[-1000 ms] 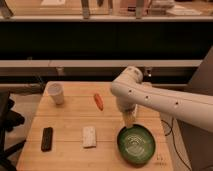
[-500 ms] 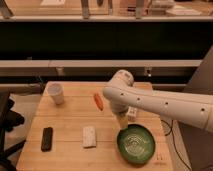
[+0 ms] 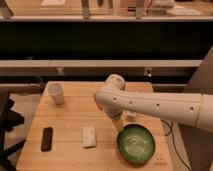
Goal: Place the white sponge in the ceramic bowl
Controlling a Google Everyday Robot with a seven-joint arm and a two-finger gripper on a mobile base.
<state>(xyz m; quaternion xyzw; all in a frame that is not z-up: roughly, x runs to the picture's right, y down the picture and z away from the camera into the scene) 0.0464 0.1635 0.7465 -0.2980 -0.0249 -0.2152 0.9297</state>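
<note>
Evidently the arm has swung left and lower over the last second: its white elbow now sits further toward the middle of the desk (image 3: 70, 117), and it has come to cover the small orange item that showed clear of it a moment ago near the back edge. The gripper (image 3: 118, 123) hangs beneath that elbow, just beyond the far left rim of the ceramic bowl (image 3: 137, 147), off the desk surface as far as we can tell. Its jaws stand apart and we see nothing between them. The white sponge (image 3: 89, 136) has not moved; it lies flat near the front edge, about midway along, apart from the gripper and to the left of it. The bowl stays at the front right corner with nothing in it. The black remote (image 3: 46, 138) by the front left corner and the white cup (image 3: 56, 93) at the back left corner are untouched. We read this as the approach to the pick: the drift leftward closes on the sponge, but no grasp has begun, so pick-up and transfer both remain.
</note>
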